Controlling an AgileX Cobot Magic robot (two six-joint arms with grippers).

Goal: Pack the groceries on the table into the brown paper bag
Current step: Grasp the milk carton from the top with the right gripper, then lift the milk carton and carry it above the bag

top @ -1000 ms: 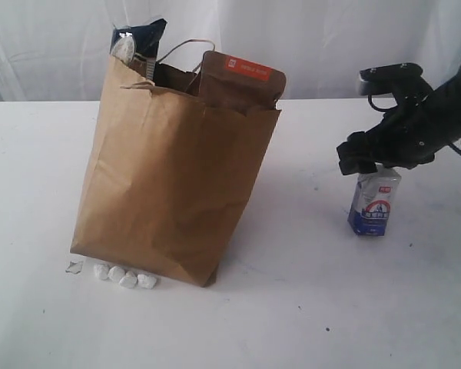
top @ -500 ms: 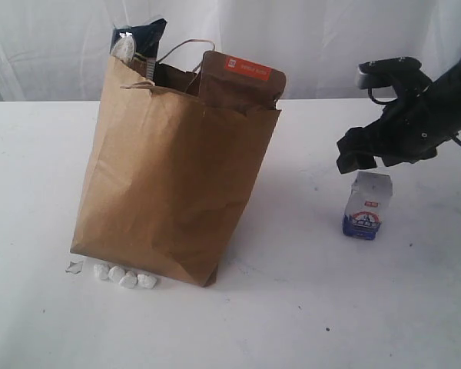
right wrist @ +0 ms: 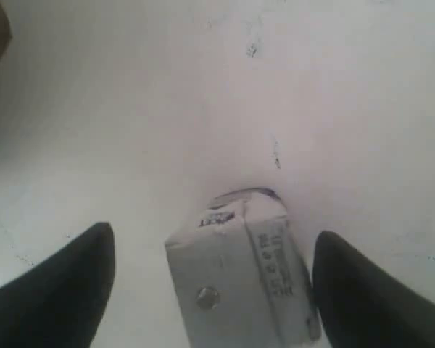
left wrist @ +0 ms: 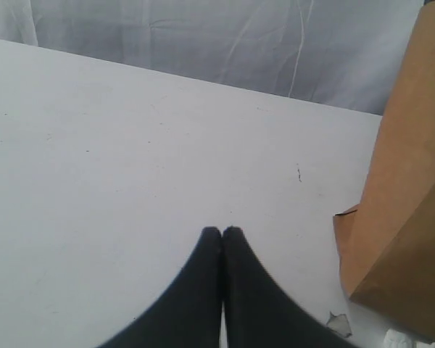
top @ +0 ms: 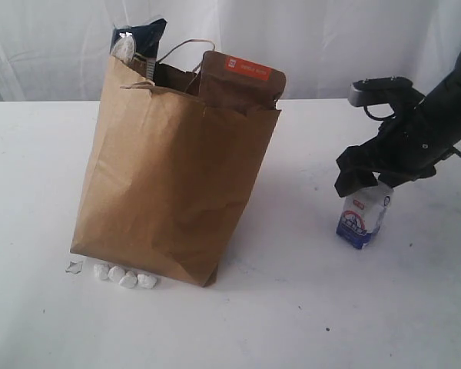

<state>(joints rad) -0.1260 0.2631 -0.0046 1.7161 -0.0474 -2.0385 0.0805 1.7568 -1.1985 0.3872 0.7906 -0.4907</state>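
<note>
Nearest, toward the front edge of the white table (top: pixel 307 307), a row of small white pebbles (top: pixel 123 275) lies against the foot of the tall brown paper bag (top: pixel 173 177), which stands left of the middle. Toward the right side stands a small blue and white carton (top: pixel 363 215), well apart from the bag. Its long axis is roughly upright, with the top leaning right. The right pincer (right wrist: pixel 214 233) hangs directly over it, fingers spread wide to either side and not clamped. The right arm is plainly the nearer one.

The left pincer (left wrist: pixel 222 232) is pressed together, empty, well above bare table beside a bottom corner of the bag.

Farther back, a brown pouch with an orange label (top: pixel 242 81) and a dark packet (top: pixel 138 38) poke out of the bag's mouth.

From outside, the pincer hides the carton's top. Whether one finger touches its side is unclear. The bag's inside is hidden, and no jars or can show anywhere.
</note>
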